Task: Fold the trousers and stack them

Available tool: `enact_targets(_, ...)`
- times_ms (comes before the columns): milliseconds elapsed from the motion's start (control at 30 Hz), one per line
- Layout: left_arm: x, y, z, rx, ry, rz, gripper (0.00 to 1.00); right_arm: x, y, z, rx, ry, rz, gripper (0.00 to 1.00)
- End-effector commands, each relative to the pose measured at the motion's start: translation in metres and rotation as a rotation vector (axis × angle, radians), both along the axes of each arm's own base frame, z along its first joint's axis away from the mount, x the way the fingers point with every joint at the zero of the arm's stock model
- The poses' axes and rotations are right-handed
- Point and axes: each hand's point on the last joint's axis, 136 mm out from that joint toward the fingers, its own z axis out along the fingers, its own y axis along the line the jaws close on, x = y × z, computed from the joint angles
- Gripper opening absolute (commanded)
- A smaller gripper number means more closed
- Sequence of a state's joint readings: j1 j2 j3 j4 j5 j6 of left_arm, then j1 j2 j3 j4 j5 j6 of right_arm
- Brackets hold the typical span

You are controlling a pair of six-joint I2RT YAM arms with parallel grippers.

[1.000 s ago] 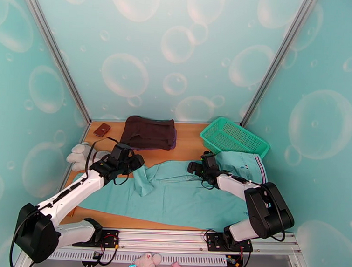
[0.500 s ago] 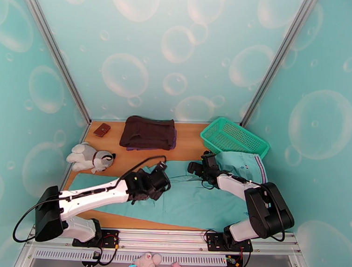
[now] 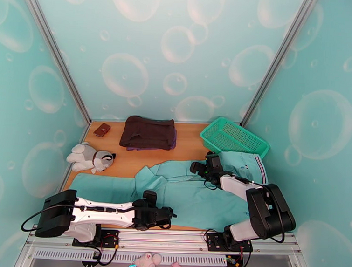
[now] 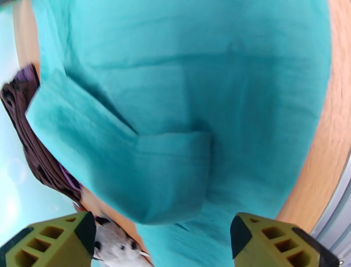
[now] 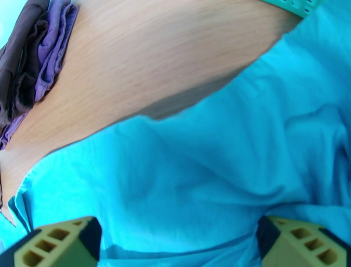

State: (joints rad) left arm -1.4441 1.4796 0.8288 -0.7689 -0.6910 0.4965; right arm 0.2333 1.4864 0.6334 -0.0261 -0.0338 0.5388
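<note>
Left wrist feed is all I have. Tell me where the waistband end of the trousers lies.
Observer: The striped waistband of the trousers lies at the far right, just in front of the green basket.
Operator: Report the right gripper.
Observer: The right gripper hangs over the teal cloth a little left of that waistband, with its jaws wide apart.
</note>
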Motion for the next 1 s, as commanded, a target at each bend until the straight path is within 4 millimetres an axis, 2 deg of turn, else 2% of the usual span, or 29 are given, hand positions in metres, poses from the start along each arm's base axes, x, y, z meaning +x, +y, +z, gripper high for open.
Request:
enact_targets(0, 0.013, -0.011, 0.003, 0.030, -0.112, -0.088, 0.86, -0.003, -0.001, 0.002, 0.022, -0.006, -0.011, 0.98)
enact_targets(233, 0.019, -0.025, 0.001, -0.012, -0.137, -0.123, 0.85, -0.004, -0.003, 0.002, 0.021, -0.008, -0.012, 0.98)
enact_targets(333, 0.018, -0.030, -0.006, -0.019, -0.115, -0.129, 0.84, -0.004, -0.003, 0.003, 0.021, -0.009, -0.013, 0.98)
enact_targets(600, 0.009, -0.025, -0.020, -0.002, -0.023, -0.141, 0.83, -0.003, -0.002, 0.009, 0.023, -0.022, -0.009, 0.98)
enact_targets(700, 0.017, -0.015, -0.029, 0.036, -0.033, -0.119, 0.82, -0.003, -0.002, 0.008, 0.024, -0.020, -0.009, 0.98)
enact_targets(967, 0.035, -0.008, -0.034, 0.068, -0.069, -0.062, 0.62, -0.005, -0.006, 0.006, 0.018, -0.016, -0.012, 0.98)
